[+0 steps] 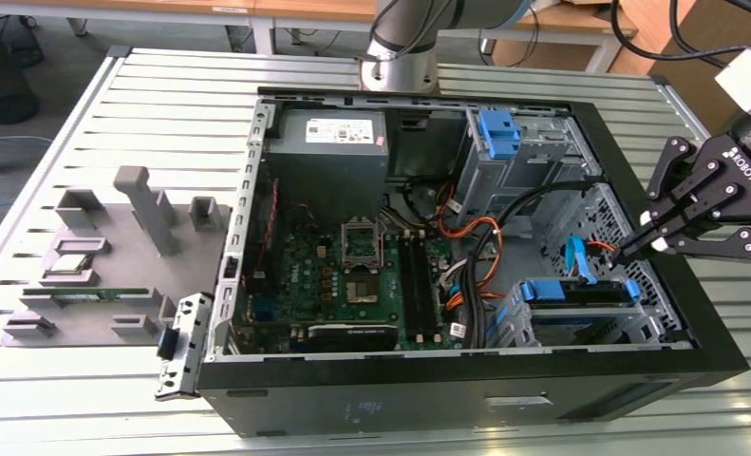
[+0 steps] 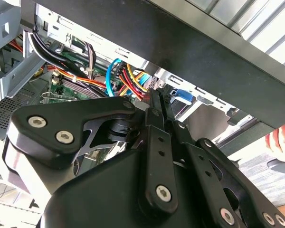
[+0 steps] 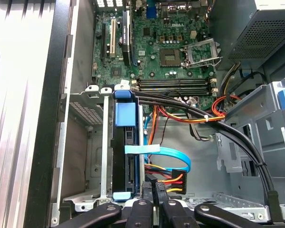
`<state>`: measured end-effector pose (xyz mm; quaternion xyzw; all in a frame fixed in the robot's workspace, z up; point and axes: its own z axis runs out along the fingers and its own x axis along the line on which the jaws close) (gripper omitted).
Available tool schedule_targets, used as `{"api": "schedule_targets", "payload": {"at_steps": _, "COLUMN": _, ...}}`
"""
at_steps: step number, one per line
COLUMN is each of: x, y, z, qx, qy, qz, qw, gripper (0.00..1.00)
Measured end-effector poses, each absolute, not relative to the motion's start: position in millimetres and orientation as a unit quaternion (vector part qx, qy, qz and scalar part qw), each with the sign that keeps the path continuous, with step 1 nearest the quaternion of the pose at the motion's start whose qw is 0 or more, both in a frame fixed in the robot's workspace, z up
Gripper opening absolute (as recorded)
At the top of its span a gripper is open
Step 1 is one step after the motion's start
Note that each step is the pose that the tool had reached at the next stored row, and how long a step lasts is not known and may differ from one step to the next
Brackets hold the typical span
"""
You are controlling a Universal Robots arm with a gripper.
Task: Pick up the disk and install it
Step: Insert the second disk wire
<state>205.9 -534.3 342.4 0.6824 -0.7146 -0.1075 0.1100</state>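
Disk (image 3: 125, 156) sits in the computer case's (image 1: 679, 375) drive cage; we see the gripper (image 1: 637, 249), fingers closed on a black cable connector, just beside it.

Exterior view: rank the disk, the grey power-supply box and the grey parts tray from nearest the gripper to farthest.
From the gripper:
1. The disk, in the case's drive bay just below the fingertips.
2. The grey power-supply box, at the case's far corner.
3. The grey parts tray, outside the case at the exterior view's left.

The gripper (image 2: 154, 102), fingers seemingly together, points into the computer case (image 2: 218, 61).
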Motion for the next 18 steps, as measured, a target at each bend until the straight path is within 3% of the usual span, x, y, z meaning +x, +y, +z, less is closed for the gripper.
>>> {"api": "schedule_targets", "payload": {"at_steps": 4, "x": 205.9, "y": -534.3, "z": 342.4, "qx": 0.682, "qy": -0.715, "qz": -0.107, "qw": 0.11, "gripper": 0.18}}
{"api": "schedule_targets", "payload": {"at_steps": 5, "x": 205.9, "y": -534.3, "z": 342.4, "qx": 0.682, "qy": -0.715, "qz": -0.107, "qw": 0.11, "gripper": 0.25}}
{"api": "schedule_targets", "payload": {"at_steps": 18, "x": 207.8, "y": -531.1, "z": 341.9, "qx": 0.682, "qy": -0.715, "qz": -0.105, "qw": 0.114, "gripper": 0.25}}
